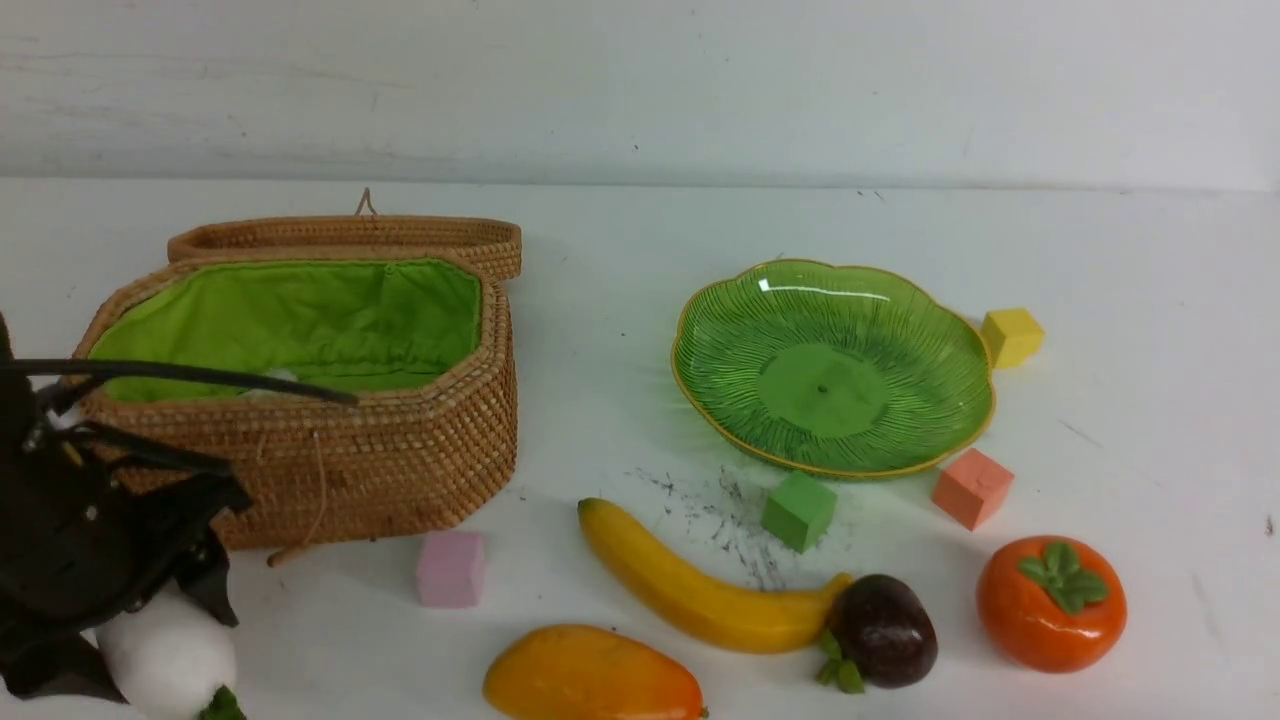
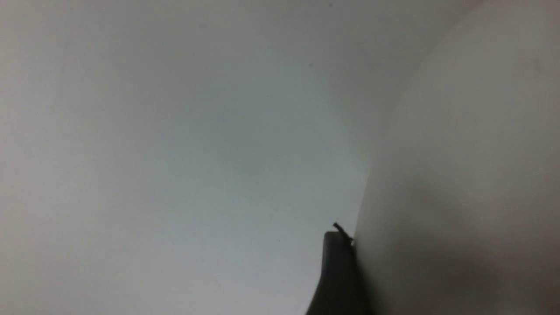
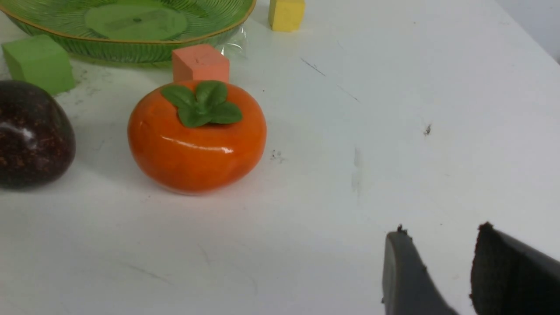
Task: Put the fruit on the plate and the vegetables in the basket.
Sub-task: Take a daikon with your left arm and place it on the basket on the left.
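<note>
I see the basket (image 1: pixel 400 450) at the left of the front view: tan wicker, bright green cloth inside, lid (image 1: pixel 350 235) open behind it. The green glass plate (image 1: pixel 735 300) with a gold edge sits flat, right of the middle. Low in the frame lie the long yellow banana (image 1: pixel 700 592), its right tip touching the dark purple fruit (image 1: pixel 885 630), the orange-yellow mango (image 1: pixel 590 685) at the bottom edge, and the orange persimmon (image 1: pixel 1050 610), leaf side up, at lower right. The white radish (image 1: pixel 165 655) is in the bottom left corner.
</note>
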Controlling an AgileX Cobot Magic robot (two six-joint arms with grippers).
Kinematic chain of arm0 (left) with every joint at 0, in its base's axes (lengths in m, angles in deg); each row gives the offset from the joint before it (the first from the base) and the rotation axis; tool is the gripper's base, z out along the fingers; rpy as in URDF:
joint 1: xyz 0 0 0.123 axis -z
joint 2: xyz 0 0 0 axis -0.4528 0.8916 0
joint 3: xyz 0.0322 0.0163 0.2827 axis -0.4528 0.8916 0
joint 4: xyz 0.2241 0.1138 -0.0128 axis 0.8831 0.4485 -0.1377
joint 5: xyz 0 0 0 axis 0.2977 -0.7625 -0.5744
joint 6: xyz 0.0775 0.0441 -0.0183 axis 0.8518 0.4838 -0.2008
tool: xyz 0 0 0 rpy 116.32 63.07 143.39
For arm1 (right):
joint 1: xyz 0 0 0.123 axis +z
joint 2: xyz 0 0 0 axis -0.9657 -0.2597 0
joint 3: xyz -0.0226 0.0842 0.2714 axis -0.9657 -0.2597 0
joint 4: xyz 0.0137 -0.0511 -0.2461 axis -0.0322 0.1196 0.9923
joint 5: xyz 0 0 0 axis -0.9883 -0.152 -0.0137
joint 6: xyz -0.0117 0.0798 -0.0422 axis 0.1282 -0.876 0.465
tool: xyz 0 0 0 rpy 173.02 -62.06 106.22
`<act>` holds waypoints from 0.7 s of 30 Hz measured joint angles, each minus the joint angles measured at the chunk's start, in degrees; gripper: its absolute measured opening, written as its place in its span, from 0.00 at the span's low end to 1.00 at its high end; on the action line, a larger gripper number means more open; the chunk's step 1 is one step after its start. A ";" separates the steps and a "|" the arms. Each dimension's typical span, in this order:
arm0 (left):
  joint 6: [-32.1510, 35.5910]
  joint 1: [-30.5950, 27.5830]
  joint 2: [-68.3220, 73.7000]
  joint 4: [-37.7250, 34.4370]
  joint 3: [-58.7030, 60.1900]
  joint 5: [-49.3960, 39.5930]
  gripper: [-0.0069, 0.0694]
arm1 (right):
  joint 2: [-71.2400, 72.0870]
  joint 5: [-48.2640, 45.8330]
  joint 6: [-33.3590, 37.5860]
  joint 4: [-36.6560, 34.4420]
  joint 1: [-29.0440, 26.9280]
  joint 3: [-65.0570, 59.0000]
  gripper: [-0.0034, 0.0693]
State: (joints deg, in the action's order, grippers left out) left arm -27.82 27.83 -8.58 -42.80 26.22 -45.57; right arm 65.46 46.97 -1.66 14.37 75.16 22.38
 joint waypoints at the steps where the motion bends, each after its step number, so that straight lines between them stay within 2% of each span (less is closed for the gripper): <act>1: 2.18 0.00 -1.64 -0.20 -0.74 -0.44 0.72 | 0.00 0.00 0.00 0.00 0.00 0.00 0.38; 6: 11.66 0.00 -7.13 -0.58 -6.67 -0.04 0.72 | 0.00 0.00 0.00 0.00 0.00 0.00 0.38; 8: 17.41 0.00 -7.99 -0.75 -11.56 1.50 0.72 | 0.00 0.00 0.00 0.00 0.00 0.00 0.38; 10: 18.22 0.00 -7.10 -1.72 -16.30 2.83 0.72 | 0.00 0.00 0.00 0.00 0.00 0.00 0.38; 12: 15.98 0.00 -5.75 -3.03 -19.65 3.62 0.72 | 0.00 0.00 0.00 0.00 0.00 0.00 0.38; 16: 1.78 0.00 0.59 -7.52 -27.81 7.36 0.72 | 0.00 0.00 0.00 0.00 0.00 0.00 0.38; 17: 1.20 0.00 0.89 -7.59 -28.04 7.46 0.72 | 0.00 0.00 0.00 0.00 0.00 0.00 0.38; 21: -9.92 0.00 7.59 -8.19 -30.70 8.29 0.72 | 0.00 0.00 0.00 0.00 0.00 0.00 0.38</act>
State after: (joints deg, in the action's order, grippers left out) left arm -37.74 27.83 -0.99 -51.00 -4.48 -37.28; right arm 65.46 46.97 -1.66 14.37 75.16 22.38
